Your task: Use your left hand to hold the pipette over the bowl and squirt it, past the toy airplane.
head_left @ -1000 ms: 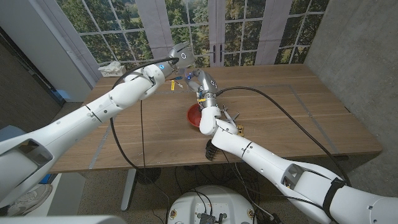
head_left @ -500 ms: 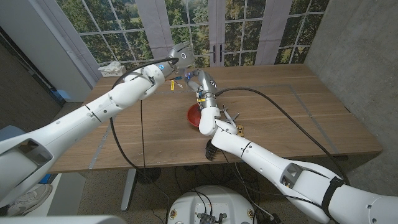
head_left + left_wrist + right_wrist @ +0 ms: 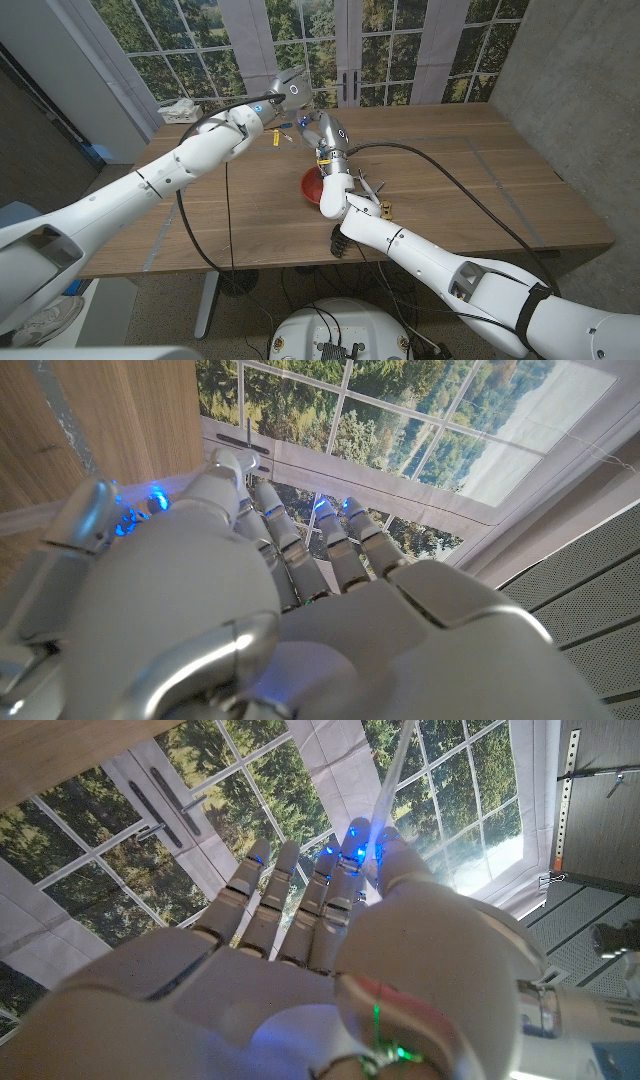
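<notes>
A wooden table (image 3: pixel 450 180) is standing before tall windows (image 3: pixel 400 50), the right hand (image 3: pixel 328 135) gripping a pipette (image 3: pixel 398 765) beyond the half-hidden red bowl (image 3: pixel 310 186), the left hand's (image 3: pixel 285 92) grasp being unclear.

The bowl (image 3: pixel 311 187) sits on the surface (image 3: pixel 450 170), near its middle. The right hand (image 3: pixel 327 133) is raised behind the bowl, slightly to its right, with its forearm running forward past the bowl's right side. In the right wrist view a thin pipette (image 3: pixel 397 765) stands up from between the right hand's fingers (image 3: pixel 300 895). The left hand (image 3: pixel 285 92) hangs farther back and to the left of the bowl. A small toy airplane (image 3: pixel 281 133) lies on the surface to the right of the bowl, just right of the right forearm.
</notes>
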